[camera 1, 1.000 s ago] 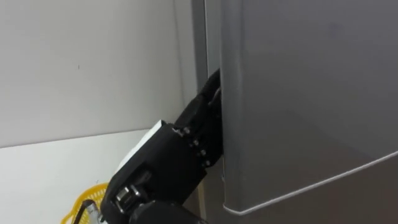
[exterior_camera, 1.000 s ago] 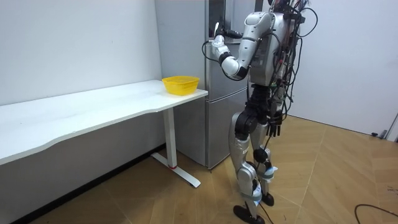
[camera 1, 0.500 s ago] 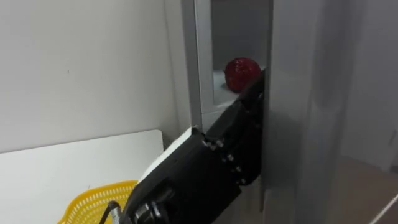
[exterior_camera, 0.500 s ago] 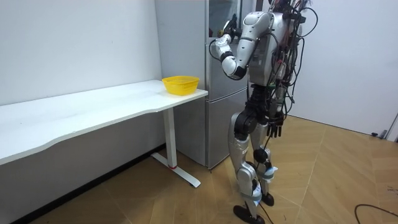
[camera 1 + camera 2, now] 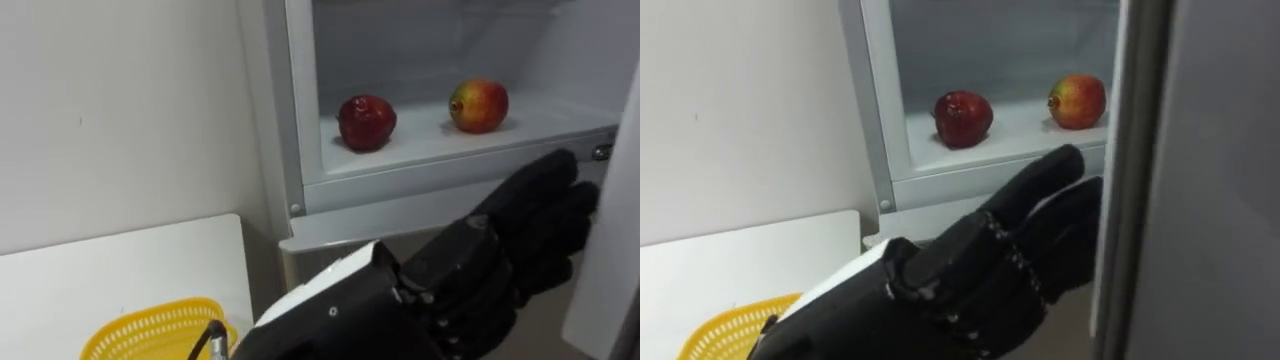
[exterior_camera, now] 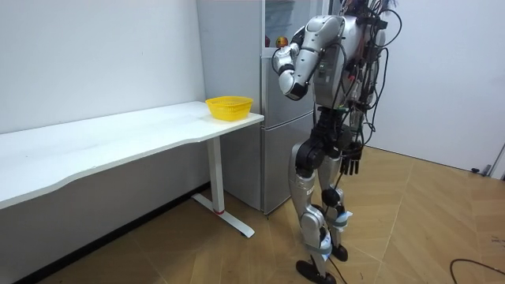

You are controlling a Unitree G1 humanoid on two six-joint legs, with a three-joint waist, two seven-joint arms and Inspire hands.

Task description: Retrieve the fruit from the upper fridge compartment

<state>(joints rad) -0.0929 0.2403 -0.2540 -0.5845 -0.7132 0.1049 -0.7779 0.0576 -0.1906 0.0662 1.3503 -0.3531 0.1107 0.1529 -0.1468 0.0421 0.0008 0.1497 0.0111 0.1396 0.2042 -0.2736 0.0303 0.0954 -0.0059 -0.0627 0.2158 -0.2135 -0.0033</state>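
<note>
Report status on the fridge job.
Left robot hand open, flat on the door edge. Right robot hand down at side. Red fruit and apple on the shelf, untouched. Way clear.

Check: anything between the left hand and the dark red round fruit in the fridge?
Nothing visible. The grey fridge door stands open, and the left hand lies open below the white shelf where the dark red round fruit sits.

Fridge shelf (image 5: 425, 138) holds dark red fruit (image 5: 366, 122), red-yellow fruit (image 5: 478, 106) (apart); white table (image 5: 130, 265) bears yellow basket (image 5: 150, 335).
</note>
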